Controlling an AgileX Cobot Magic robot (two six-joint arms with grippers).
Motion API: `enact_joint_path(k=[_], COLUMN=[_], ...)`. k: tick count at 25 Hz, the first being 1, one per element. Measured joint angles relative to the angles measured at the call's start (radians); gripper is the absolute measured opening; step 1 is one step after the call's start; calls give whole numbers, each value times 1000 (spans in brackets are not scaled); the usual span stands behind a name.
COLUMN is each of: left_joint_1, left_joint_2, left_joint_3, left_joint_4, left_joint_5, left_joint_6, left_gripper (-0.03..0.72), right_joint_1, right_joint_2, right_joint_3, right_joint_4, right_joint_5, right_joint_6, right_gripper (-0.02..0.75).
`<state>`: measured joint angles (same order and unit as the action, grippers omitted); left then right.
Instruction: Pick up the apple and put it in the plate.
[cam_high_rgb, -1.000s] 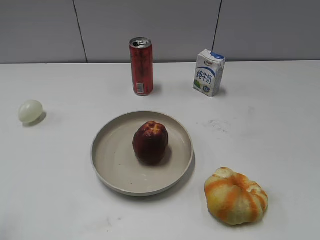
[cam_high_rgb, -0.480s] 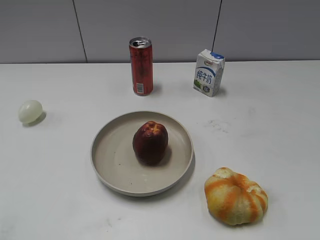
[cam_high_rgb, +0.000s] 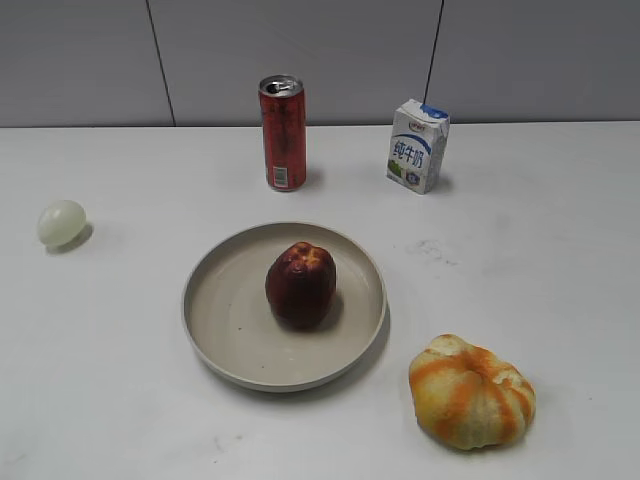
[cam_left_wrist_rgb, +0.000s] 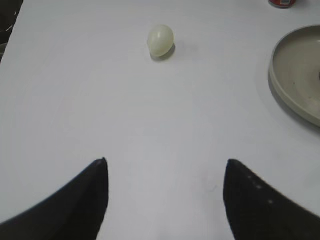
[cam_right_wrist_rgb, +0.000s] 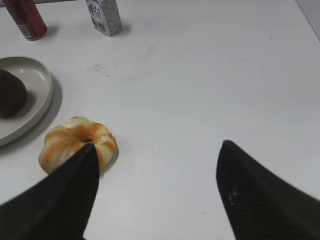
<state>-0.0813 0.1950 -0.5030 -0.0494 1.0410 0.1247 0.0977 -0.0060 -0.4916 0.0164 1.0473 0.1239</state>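
The dark maroon-red apple (cam_high_rgb: 301, 284) stands upright in the middle of the large beige plate (cam_high_rgb: 216, 300) on the white table. The right wrist view shows the apple (cam_right_wrist_rgb: 10, 94) at its left edge, inside the plate (cam_right_wrist_rgb: 39, 82). The left wrist view shows only the plate's rim (cam_left_wrist_rgb: 283, 75) at the right edge. Neither gripper shows in the exterior view. My left gripper (cam_left_wrist_rgb: 165, 162) is open and empty above bare table. My right gripper (cam_right_wrist_rgb: 157, 145) is open and empty, to the right of the striped fruit.
A red can (cam_high_rgb: 283, 132) and a small milk carton (cam_high_rgb: 417, 146) stand at the back. A pale round ball (cam_high_rgb: 61, 223) lies at the left. An orange-and-yellow lumpy fruit (cam_high_rgb: 471, 392) lies at the front right, beside my right gripper's left finger.
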Motion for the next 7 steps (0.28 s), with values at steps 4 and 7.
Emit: enact_joint_path(k=[4,7], left_joint_1=[4,4], left_joint_2=[-31,-93], left_joint_3=[0,0], left_joint_4=[0,0], left_joint_5=[-1,-1], left_joint_6=[0,0], left_gripper=[543,543], right_joint_1=[0,0], right_joint_2=[0,0], right_joint_3=[0,0], right_joint_4=[0,0], right_joint_5=[0,0], right_joint_6=[0,0], right_gripper=[585,585])
